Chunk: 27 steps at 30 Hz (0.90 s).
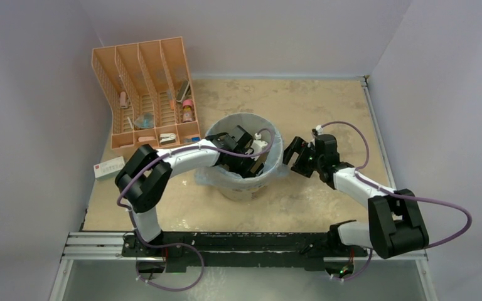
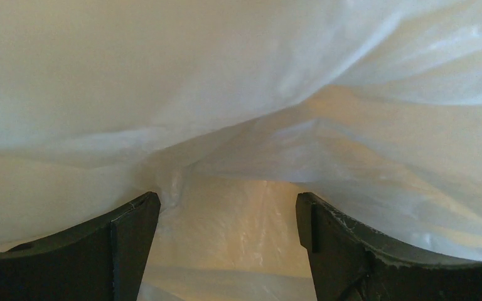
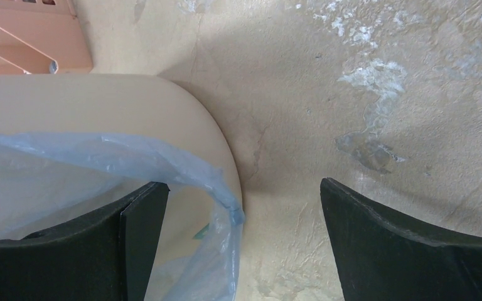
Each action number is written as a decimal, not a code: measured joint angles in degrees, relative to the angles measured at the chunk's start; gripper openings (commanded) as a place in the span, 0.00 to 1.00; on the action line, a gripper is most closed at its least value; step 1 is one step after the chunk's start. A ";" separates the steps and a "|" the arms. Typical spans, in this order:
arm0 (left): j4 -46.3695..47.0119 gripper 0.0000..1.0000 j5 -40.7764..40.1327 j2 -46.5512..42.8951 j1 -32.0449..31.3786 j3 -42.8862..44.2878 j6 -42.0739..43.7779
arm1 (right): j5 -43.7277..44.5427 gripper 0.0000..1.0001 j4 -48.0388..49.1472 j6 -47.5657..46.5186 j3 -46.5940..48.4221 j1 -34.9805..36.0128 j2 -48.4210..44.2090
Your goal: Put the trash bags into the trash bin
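The cream-beige trash bin (image 1: 249,192) stands mid-table. The light-blue trash bag (image 1: 208,178) lines it and hangs over its rim. My left gripper (image 1: 253,164) reaches down inside the bin. In the left wrist view it (image 2: 228,200) is open, with pale bag plastic (image 2: 238,94) all round and nothing between the fingers (image 2: 132,244). My right gripper (image 1: 294,158) is open and empty just right of the bin. In the right wrist view it (image 3: 243,188) straddles the bag's hanging edge (image 3: 226,207) beside the bin wall (image 3: 100,103), touching neither.
An orange slotted rack (image 1: 147,94) with small items stands at the back left; its corner shows in the right wrist view (image 3: 31,37). A white box (image 1: 108,168) lies left of the left arm. Bare mottled tabletop (image 3: 383,113) lies right of the bin.
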 measured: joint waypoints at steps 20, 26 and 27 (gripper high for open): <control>-2.40 0.80 -0.15 0.50 -0.04 -1.44 3.96 | 3.61 0.91 -6.56 -6.58 0.87 0.00 -6.69; -3.02 0.80 0.39 -4.31 -0.04 -0.11 3.96 | 4.61 0.88 -6.54 -6.36 2.14 0.00 -8.96; -3.04 0.80 0.79 -5.05 -0.04 0.55 3.98 | 4.59 0.88 -6.71 -6.34 2.14 -0.02 -8.66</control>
